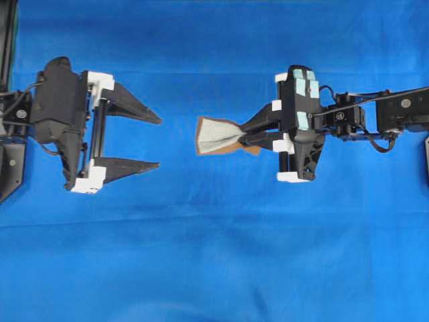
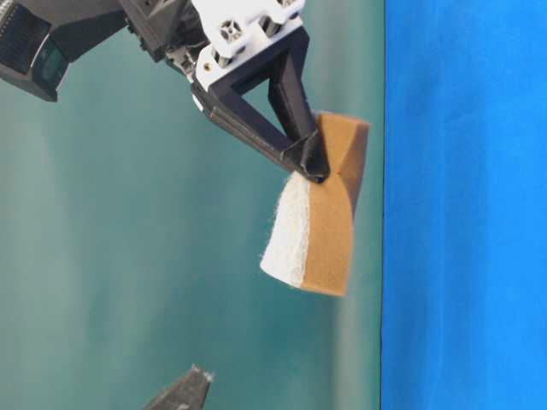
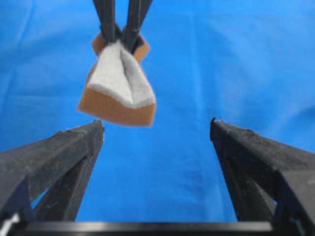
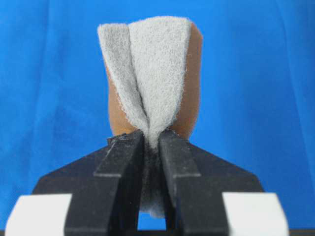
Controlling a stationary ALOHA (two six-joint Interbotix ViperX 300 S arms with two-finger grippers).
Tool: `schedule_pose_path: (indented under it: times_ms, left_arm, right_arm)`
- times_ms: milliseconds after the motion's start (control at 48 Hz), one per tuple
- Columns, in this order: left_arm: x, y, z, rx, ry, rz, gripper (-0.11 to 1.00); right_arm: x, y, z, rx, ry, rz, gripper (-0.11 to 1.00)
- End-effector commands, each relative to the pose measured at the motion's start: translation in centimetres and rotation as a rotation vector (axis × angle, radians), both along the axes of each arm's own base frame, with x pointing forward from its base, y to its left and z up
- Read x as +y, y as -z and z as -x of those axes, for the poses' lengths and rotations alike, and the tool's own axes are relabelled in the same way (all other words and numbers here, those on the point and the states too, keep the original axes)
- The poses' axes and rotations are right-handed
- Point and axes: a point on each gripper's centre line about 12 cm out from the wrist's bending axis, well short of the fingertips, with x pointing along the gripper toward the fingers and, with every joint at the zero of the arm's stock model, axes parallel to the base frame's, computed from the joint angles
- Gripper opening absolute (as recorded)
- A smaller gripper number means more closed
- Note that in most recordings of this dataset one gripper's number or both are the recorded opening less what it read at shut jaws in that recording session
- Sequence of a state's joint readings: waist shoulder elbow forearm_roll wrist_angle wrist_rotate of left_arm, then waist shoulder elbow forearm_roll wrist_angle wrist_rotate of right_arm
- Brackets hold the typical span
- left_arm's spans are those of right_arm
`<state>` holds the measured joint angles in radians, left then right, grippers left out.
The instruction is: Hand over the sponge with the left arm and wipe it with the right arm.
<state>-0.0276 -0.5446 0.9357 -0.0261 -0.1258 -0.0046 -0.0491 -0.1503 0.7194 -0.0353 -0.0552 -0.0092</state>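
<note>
The sponge (image 1: 216, 136) hangs in the air over the blue cloth, pinched at one end so that its grey-white face folds in and its tan layer (image 2: 329, 231) bulges outward. My right gripper (image 1: 244, 134), with pale blue-green patches on its body, is shut on that end; in its own wrist view the fingers (image 4: 120, 152) squeeze the sponge (image 4: 157, 64). My left gripper (image 1: 159, 142) stands open a short way to the left, apart from the sponge. In the left wrist view the sponge (image 3: 118, 88) floats just beyond the gripper (image 3: 156, 123), nearer the left finger.
Wrinkled blue cloth (image 1: 214, 268) covers the whole table. The right arm's links and cables (image 1: 375, 117) stretch off the right edge, and the left arm's mount (image 1: 10, 134) sits at the left edge. A teal wall (image 2: 128, 256) stands behind in the table-level view.
</note>
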Motion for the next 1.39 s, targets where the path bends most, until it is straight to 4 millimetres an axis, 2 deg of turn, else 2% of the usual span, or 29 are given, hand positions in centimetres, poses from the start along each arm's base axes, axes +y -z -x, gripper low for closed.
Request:
schedule_pose_path:
  times_ms: [0, 83, 187, 645, 729, 854, 958, 1270, 1374]
  left_arm:
    - [-0.1, -0.7, 0.0, -0.028, 0.005, -0.001, 0.90]
    - [-0.1, -0.6, -0.1, -0.021, 0.004, 0.001, 0.90]
    - [-0.1, -0.6, -0.1, -0.022, 0.005, -0.002, 0.90]
    - [-0.1, -0.5, -0.1, -0.019, 0.006, -0.007, 0.90]
    - [-0.1, -0.5, -0.1, -0.019, 0.006, -0.006, 0.90]
    - [-0.1, -0.5, -0.1, -0.017, 0.007, -0.008, 0.90]
    - [-0.1, -0.5, -0.1, -0.019, 0.006, -0.007, 0.90]
    - [-0.1, -0.4, -0.1, -0.017, 0.007, -0.008, 0.90]
    - [-0.1, -0.4, -0.1, -0.017, 0.007, -0.008, 0.90]
  right_arm:
    - [0.0, -1.1, 0.0, -0.032, 0.000, 0.001, 0.14]
    - [-0.1, -0.6, -0.2, -0.021, 0.001, 0.001, 0.14]
    - [-0.1, 1.0, -0.5, 0.020, 0.005, -0.005, 0.14]
    - [-0.2, 10.5, -1.6, 0.205, 0.038, -0.056, 0.14]
    - [-0.3, 11.3, -1.6, 0.220, 0.041, -0.059, 0.14]
    - [-0.5, 11.3, -1.6, 0.218, 0.049, -0.062, 0.14]
    - [-1.7, 11.2, -1.5, 0.217, 0.081, -0.066, 0.14]
    - [-9.2, 11.0, 0.3, 0.206, 0.260, -0.062, 0.14]
    - [-11.0, 10.9, 0.7, 0.194, 0.301, -0.058, 0.14]
